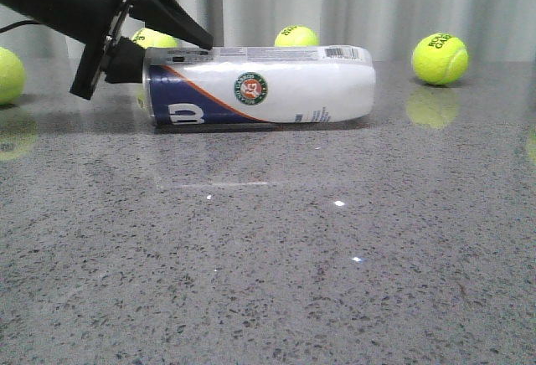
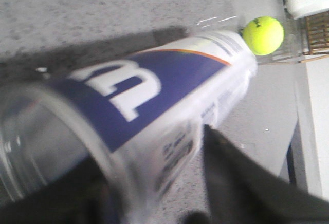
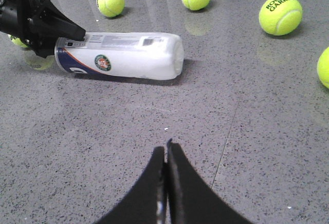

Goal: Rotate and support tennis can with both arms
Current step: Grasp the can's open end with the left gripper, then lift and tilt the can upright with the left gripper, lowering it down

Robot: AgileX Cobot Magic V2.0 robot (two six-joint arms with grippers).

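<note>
Grey speckled table (image 1: 268, 298) fills the foreground; beyond it the tennis can (image 1: 260, 87) lies on its side. At 9 o'clock the left gripper (image 1: 146, 34) straddles its open rim, grip unclear. Right gripper (image 3: 166, 154) is closed, empty, well apart. Can looks light, slick, crushable; hold near the ends.

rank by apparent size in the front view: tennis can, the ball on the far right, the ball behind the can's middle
1. tennis can, by far the largest.
2. right ball, fully visible.
3. ball behind the can: only its top shows, so its true size is unsure.
</note>
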